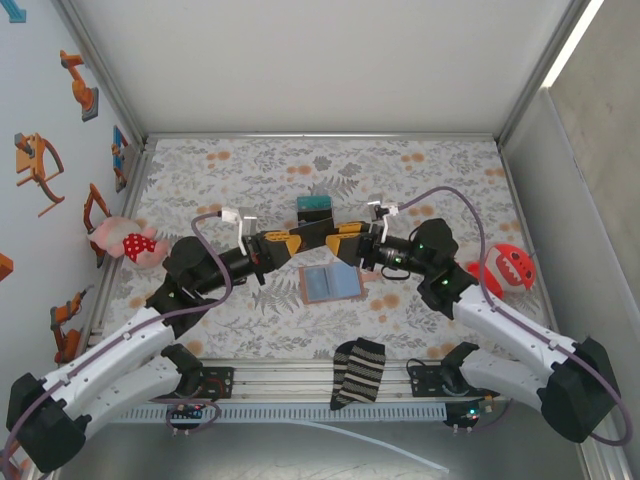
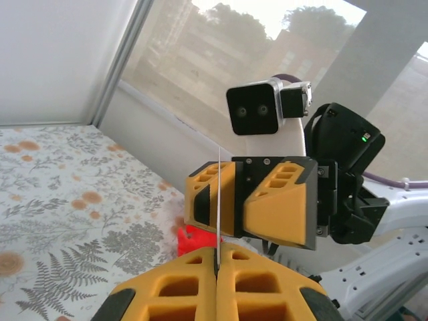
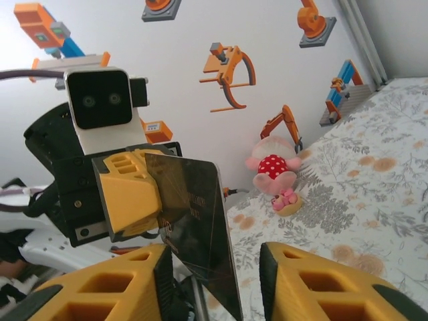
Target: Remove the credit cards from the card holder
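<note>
The card holder (image 1: pixel 330 283) lies open on the floral mat, light-blue inside up, just in front of the two grippers. Above it both grippers meet tip to tip. My left gripper (image 2: pixel 219 253) is shut on one credit card (image 2: pixel 219 194), seen edge-on as a thin upright line. In the right wrist view the same credit card (image 3: pixel 194 221) looks dark and glossy and stands on edge between the fingers of my right gripper (image 3: pixel 214 267). Those jaws are apart, the card close to the right finger, with a clear gap to the other.
Blue, teal and black cards lie overlapping just behind the grippers. A red toy (image 1: pixel 505 268) lies at the right and a pink plush toy (image 1: pixel 130 240) at the left wall. A striped sock (image 1: pixel 358 372) lies on the front rail.
</note>
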Controlling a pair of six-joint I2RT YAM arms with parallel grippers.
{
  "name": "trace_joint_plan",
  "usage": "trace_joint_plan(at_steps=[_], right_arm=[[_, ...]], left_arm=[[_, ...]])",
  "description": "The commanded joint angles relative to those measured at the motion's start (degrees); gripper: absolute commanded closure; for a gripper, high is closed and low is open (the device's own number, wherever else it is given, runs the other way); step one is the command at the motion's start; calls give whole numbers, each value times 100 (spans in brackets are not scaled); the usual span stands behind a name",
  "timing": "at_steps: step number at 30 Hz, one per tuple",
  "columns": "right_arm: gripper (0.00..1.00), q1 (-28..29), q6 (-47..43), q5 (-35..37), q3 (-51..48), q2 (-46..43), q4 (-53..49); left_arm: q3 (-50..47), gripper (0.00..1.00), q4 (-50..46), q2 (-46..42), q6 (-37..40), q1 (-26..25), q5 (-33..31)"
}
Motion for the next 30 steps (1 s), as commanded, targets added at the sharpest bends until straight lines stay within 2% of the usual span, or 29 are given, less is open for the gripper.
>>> trace_joint_plan(at_steps=[1, 3, 5, 7, 9, 11, 13, 15, 18, 22, 26, 30], right_arm=[[77, -12, 29, -312, 207, 51, 327], [90, -7, 39, -371, 238, 61, 299], [99, -7, 26, -431, 256, 58, 250], [100, -7, -5, -438, 254, 35, 162], [100, -7, -59, -436, 253, -8, 52], [100, -7, -183, -417, 253, -68, -166], [100, -7, -365, -382, 286, -142, -472], [100, -7, -551, -355, 331, -220, -829], [100, -10, -755, -387, 382, -301, -1194], [100, -7, -874, -503, 443, -332, -1450], [100, -7, -881, -583, 473, -297, -1524], [100, -7, -874, -628, 481, -293, -1516]], left_arm=[[16, 100, 412, 64, -162, 19, 333], [11, 100, 398, 117, -159, 14, 337], [24, 100, 342, 151, -128, 20, 332], [57, 100, 192, 139, -41, 27, 316], [155, 86, -155, 87, 141, 27, 263], [329, 62, -724, 9, 474, 26, 161], [532, 52, -1312, -92, 871, 25, 103], [837, 46, -2032, -187, 1361, 25, 10], [1335, 46, -3034, -180, 2033, 27, -163], [2017, 47, -4081, 168, 2749, 23, -9], [2700, 56, -4771, 788, 2903, 36, -5], [3252, 58, -5211, 1398, 3072, 53, 655]])
